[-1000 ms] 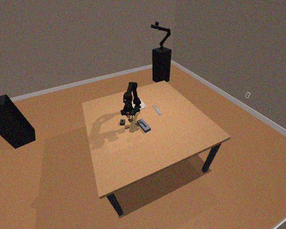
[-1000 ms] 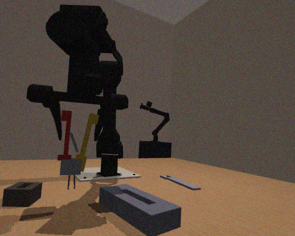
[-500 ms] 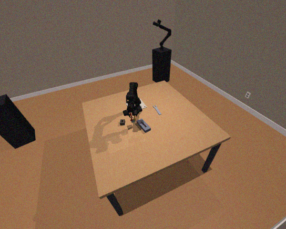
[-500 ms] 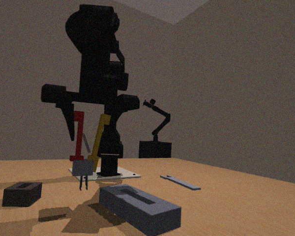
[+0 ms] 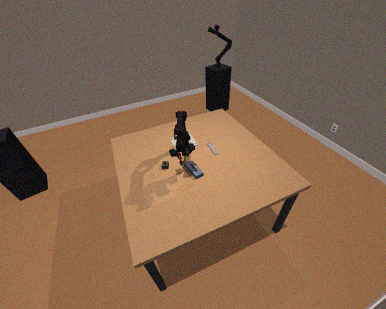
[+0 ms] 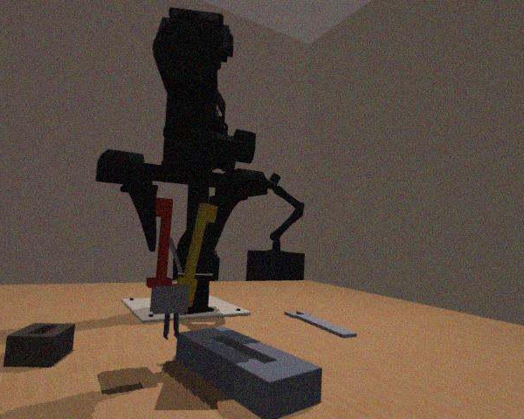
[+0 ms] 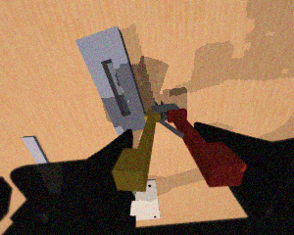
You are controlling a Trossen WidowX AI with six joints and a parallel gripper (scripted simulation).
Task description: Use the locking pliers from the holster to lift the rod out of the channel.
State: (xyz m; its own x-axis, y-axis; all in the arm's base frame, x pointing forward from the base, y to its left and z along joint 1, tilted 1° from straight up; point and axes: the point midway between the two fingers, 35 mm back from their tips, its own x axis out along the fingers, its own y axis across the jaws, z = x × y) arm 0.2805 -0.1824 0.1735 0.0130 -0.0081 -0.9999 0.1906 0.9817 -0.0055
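The arm (image 5: 181, 129) (image 6: 190, 90) bends downward above the pliers (image 5: 180, 158) (image 6: 163, 243) (image 7: 218, 164). Its gripper (image 5: 182, 156) (image 6: 183, 248) (image 7: 163, 129) points down, fingers standing apart on either side of the pliers' handles and holding them.

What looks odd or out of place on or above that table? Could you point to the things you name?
Mainly the red-and-yellow-handled pliers (image 5: 180, 158) (image 6: 169, 299) (image 7: 167, 109): they hang in the air between the black gripper's (image 6: 184, 227) (image 7: 163, 128) fingers, handles spread. Nothing on the wooden table (image 5: 219, 199) (image 6: 411, 360) (image 7: 39, 88) looks spilled or damaged.

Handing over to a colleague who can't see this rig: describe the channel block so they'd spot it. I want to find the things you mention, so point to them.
On the wooden table (image 5: 239, 186) (image 6: 411, 374), look below the arm's gripper (image 5: 182, 156) (image 6: 183, 225) (image 7: 163, 129). The channel block (image 5: 197, 172) (image 6: 293, 396) (image 7: 95, 51) is long, blue-gray and slotted; the other slotted block (image 5: 165, 165) (image 6: 27, 352) is smaller and darker.
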